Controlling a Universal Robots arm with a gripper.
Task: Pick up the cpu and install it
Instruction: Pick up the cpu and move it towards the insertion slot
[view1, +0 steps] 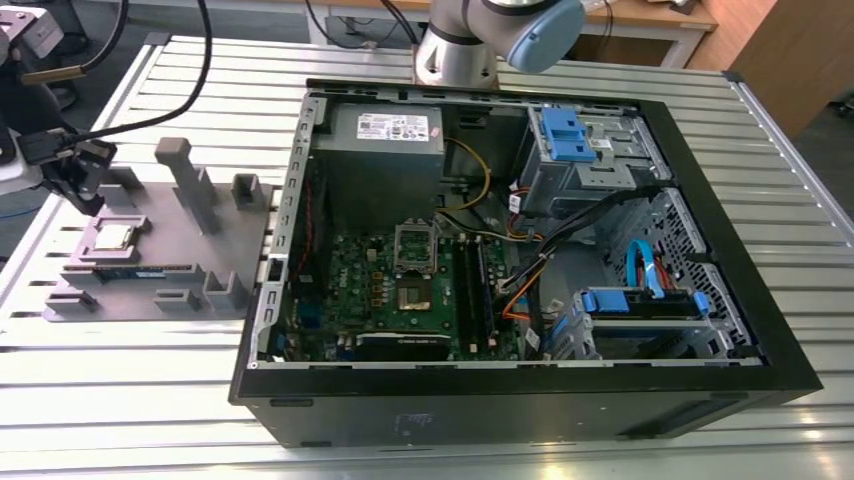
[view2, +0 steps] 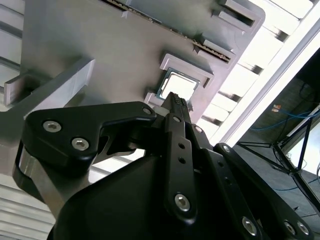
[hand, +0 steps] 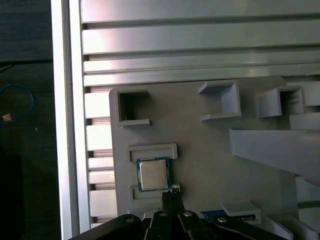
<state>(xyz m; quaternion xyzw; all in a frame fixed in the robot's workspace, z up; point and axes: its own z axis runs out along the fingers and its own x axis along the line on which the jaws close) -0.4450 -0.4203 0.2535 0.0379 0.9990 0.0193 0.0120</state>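
Note:
The cpu (view1: 112, 237), a small silver square with a thin green rim, lies flat in a raised holder on the grey fixture plate (view1: 180, 225) at the exterior view's left. It also shows in both wrist views (hand: 153, 175) (view2: 178, 85). My black gripper (view1: 86, 195) hangs just above it, a little off to one side. Its fingers are shut together with nothing between them, and their tips (hand: 170, 194) (view2: 176, 100) sit close by the chip's edge. The motherboard's metal socket frame (view1: 415, 245) lies inside the open computer case (view1: 534, 395).
A thin memory stick (view1: 140, 271) lies on the fixture plate below the cpu. Grey posts (view1: 187, 180) and blocks stand up from the plate. The case holds cables, blue drive brackets (view1: 567, 135) and a power supply (view1: 387, 130). The slatted metal table (view1: 120, 370) ends near the plate.

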